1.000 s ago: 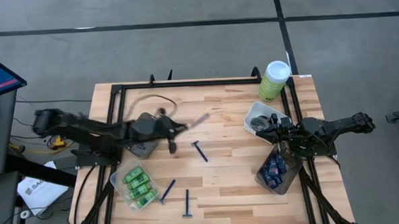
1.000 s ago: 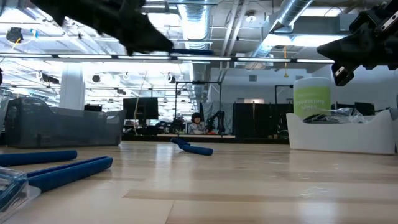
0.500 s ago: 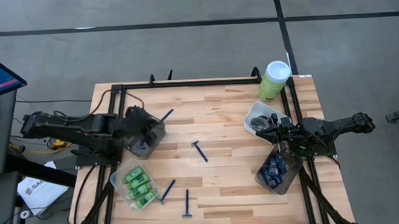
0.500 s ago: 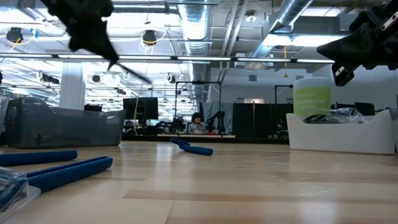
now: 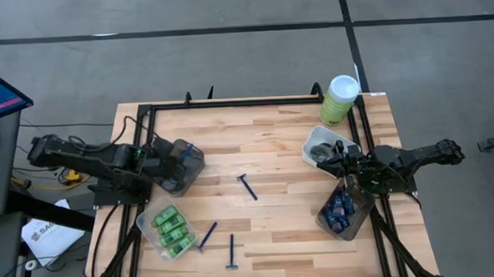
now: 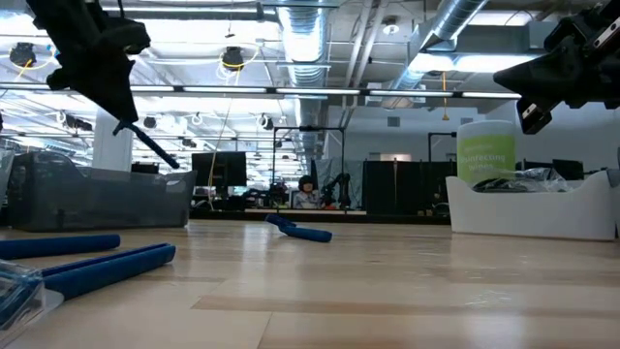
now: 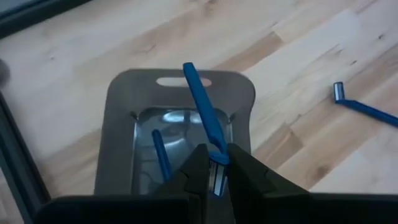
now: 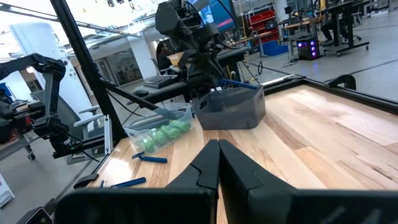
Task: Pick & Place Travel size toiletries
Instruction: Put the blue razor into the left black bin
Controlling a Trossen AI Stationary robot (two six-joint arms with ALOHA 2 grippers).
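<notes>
My left gripper (image 7: 216, 173) hangs over the smoky tub (image 7: 180, 118) near the table's left edge (image 5: 181, 165) and is shut on a blue-handled razor (image 7: 200, 106). A second blue razor (image 7: 160, 155) lies inside that tub. Three more razors lie flat on the table (image 5: 247, 186), (image 5: 208, 234), (image 5: 233, 252). Green mini bottles fill a clear tub (image 5: 169, 228). My right gripper (image 5: 346, 163) is shut and waits above the right-hand tubs, touching nothing. My left gripper pinches the razor between its two fingers (image 7: 198, 167) at the head end of the handle (image 7: 214, 155). It comes slanting down from the table's left. The handle sticks out past the fingertips (image 6: 145, 145), slanting downward, lifted clear above the smoky tub.
A white tub with dark tins (image 5: 327, 145) and a tub of dark-blue tubes (image 5: 344, 209) sit by the right edge. A tall pale-green canister (image 5: 339, 99) stands at the far right corner. A black frame (image 5: 229, 103) borders the table.
My left gripper has carried the razor from the table's middle toward the left edge, and now hangs over the smoky tub. It has tipped downward, so the razor now slants down rather than sticking out level. The right arm has kept still.
</notes>
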